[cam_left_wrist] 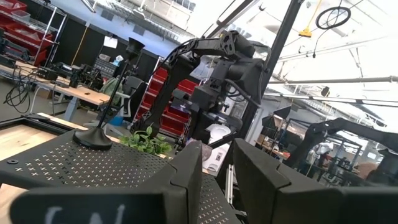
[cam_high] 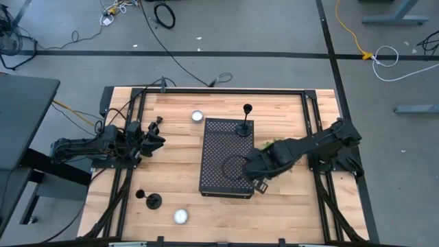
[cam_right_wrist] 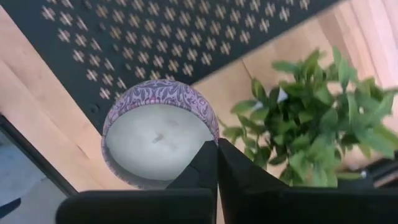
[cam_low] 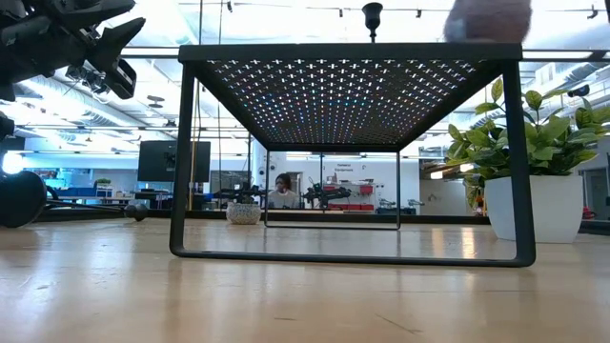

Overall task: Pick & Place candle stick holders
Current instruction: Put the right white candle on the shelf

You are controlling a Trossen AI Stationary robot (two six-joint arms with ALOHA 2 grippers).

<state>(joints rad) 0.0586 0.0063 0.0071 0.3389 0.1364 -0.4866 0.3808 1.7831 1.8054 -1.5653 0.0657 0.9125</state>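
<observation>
One black candle stick holder (cam_high: 245, 125) stands upright by its round base (cam_left_wrist: 93, 138) on the far right part of the black perforated stand (cam_high: 219, 147). Another holder (cam_high: 152, 200) stands on the table near the front left. My right gripper (cam_high: 259, 182) hangs over the stand's near right corner, pointing down, shut on a purple-walled candle cup (cam_right_wrist: 158, 134) with white wax. That cup shows blurred just above the stand's top (cam_low: 486, 19). My left gripper (cam_left_wrist: 217, 180) waits open at the table's left side (cam_high: 156, 134) with nothing between its fingers. My right gripper has the purple candle cup by its rim (cam_right_wrist: 210, 127), on one side of the cup, with the fingertips (cam_right_wrist: 208, 163) coming from above and pointing down. The fingers hide how the wall sits between them. The cup hangs lifted clear and slightly tipped over the stand's edge.
A green leafy plant (cam_high: 274, 144) in a white pot (cam_low: 534, 205) stands on the table right of the stand, under my right arm. Two small white candles lie on the wood, one at the far side (cam_high: 197, 116) and one at the near edge (cam_high: 180, 217).
</observation>
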